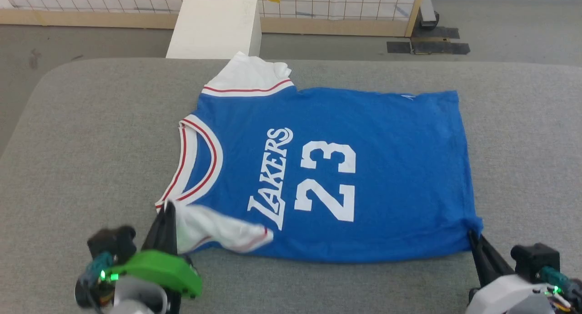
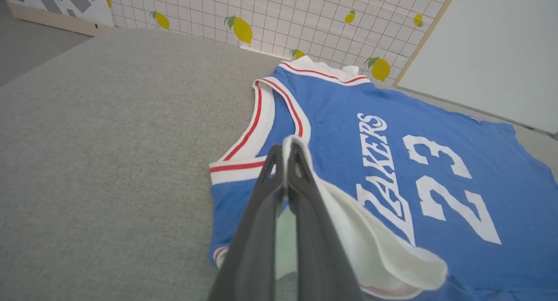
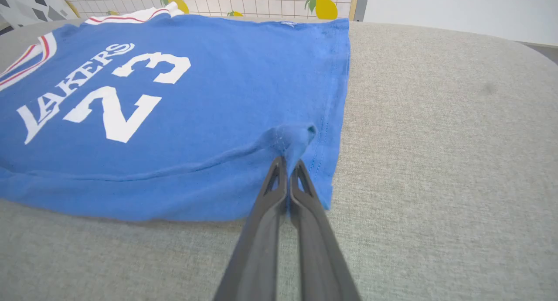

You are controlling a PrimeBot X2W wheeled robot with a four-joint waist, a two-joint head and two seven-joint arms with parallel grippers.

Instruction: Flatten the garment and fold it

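Observation:
The blue garment (image 1: pixel 373 168) lies spread on the grey table, collar to the left, with white "LAKERS" lettering and the number 23 facing up. Its far white sleeve (image 1: pixel 248 75) sticks out at the back. My left gripper (image 1: pixel 168 209) is shut on the near white sleeve (image 2: pixel 375 244), lifted and folded over the blue front. My right gripper (image 1: pixel 473 235) is shut on the near hem corner (image 3: pixel 296 137), which bunches up at the fingertips (image 3: pixel 279 165). In the wrist views the garment (image 2: pixel 436 170) (image 3: pixel 196 109) stretches away from each gripper (image 2: pixel 285 150) (image 3: pixel 287 163).
The grey padded table (image 1: pixel 91 145) has bare surface left, right and in front of the garment. A white box (image 1: pixel 216 27) stands on the floor behind the table, before a gridded partition with lemon prints (image 2: pixel 279 17).

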